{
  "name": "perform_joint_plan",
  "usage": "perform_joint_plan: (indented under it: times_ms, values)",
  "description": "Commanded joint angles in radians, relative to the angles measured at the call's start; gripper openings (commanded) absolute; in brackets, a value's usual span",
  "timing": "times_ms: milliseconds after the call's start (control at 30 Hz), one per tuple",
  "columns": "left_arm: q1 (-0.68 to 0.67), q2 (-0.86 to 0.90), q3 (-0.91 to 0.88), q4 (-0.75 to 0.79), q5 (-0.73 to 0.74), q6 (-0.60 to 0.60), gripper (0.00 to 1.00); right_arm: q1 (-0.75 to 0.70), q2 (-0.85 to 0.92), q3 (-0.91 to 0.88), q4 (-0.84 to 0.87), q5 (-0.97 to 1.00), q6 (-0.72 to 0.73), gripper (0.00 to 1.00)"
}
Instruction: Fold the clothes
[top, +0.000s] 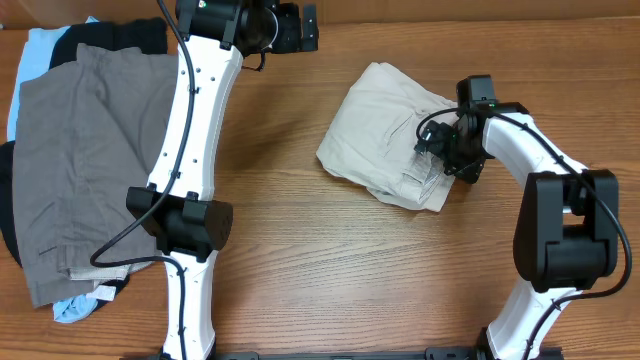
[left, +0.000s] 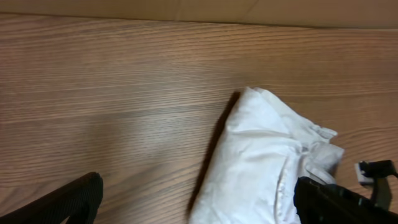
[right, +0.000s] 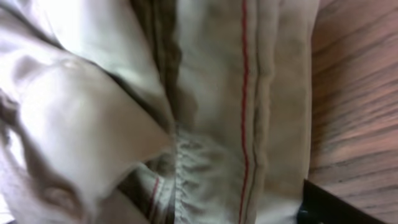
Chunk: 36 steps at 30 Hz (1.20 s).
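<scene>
Khaki shorts (top: 385, 130) lie crumpled at two o'clock on the bench (top: 300, 250); right gripper (top: 447, 152) sits at their four-o'clock edge, can't tell its grip. Left wrist: left gripper (left: 198, 186) wide open, empty. Right wrist: soft, limp cloth, red-stitched seam (right: 244, 93) perhaps the firmest hold.

L arm (top: 195, 100) reaches far fwd, L fingers (left: 68, 202) spread wide; R arm (top: 525, 140) bent inward, R fingers (right: 333, 208) angled down

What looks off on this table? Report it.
The beige shorts are a lumpy, skewed bundle rather than a flat fold, with one end crumpled. The gray shorts lie spread out, unfolded, at the left. Nothing looks spilled or damaged.
</scene>
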Motion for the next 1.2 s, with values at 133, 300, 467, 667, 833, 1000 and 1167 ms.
perform_joint_plan:
  times_ms: [133,300,467,667,833,1000,1167]
  values:
    - [-0.008,-0.006,0.008,0.000,-0.034,0.034,1.00,-0.001,0.090,-0.010,0.046,0.050,0.048,0.08]
    - [-0.008,-0.006,-0.002,0.001,-0.035,0.033,1.00,-0.043,0.090,-0.009,0.177,-0.030,0.117,0.04]
    - [-0.008,-0.006,-0.029,0.005,-0.072,0.033,1.00,-0.151,0.090,-0.009,0.369,-0.098,0.250,0.04]
    - [-0.008,-0.006,-0.032,0.008,-0.087,0.033,1.00,-0.271,0.090,-0.009,0.559,-0.044,0.394,0.04]
    - [-0.008,-0.006,-0.032,0.008,-0.087,0.033,1.00,-0.317,0.092,-0.010,0.677,0.081,0.491,0.04]
    - [-0.010,-0.006,-0.032,0.013,-0.087,0.032,1.00,-0.308,0.126,-0.010,0.764,0.135,0.567,0.04]
    - [-0.011,-0.006,-0.032,0.019,-0.087,0.032,1.00,-0.297,0.185,-0.010,0.775,0.146,0.620,0.04]
